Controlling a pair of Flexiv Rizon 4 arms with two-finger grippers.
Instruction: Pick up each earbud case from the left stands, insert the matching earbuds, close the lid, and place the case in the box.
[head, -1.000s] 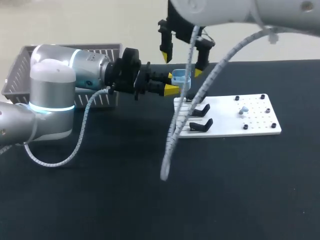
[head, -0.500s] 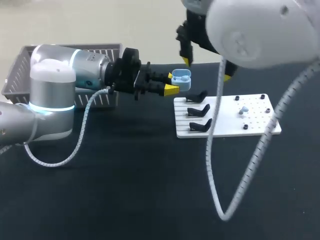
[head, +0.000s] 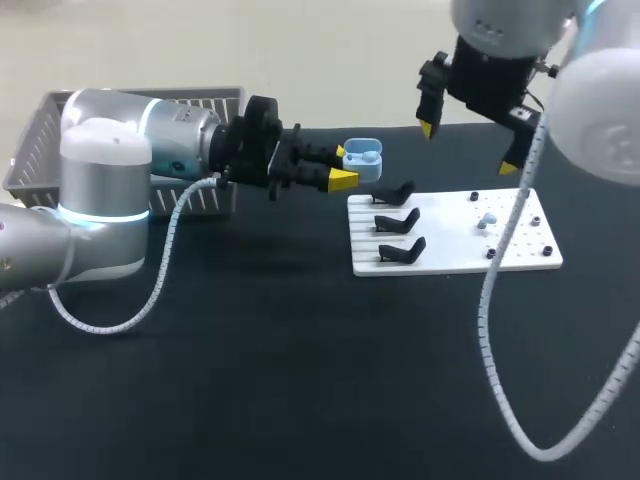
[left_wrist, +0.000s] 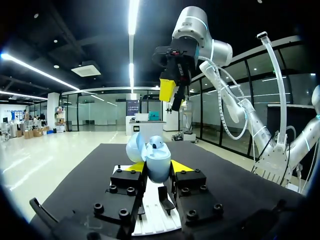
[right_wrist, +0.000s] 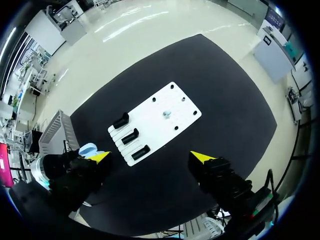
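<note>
Up in the left end effector's (head: 344, 166) pinch sits a pale blue earbud case (head: 362, 152), lid open, possibly filled.

Open light-blue plastic earbud case (left_wrist: 152, 156) pinched between the left gripper (left_wrist: 158, 169)'s yellow tips — right gripper (left_wrist: 171, 96) hangs high ahead.

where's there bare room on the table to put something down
The black table is bare along the whole near side, in front of the white board. Crowded: the board's left edge with three black stands, and near it the left claw holding the earbud case.
</note>
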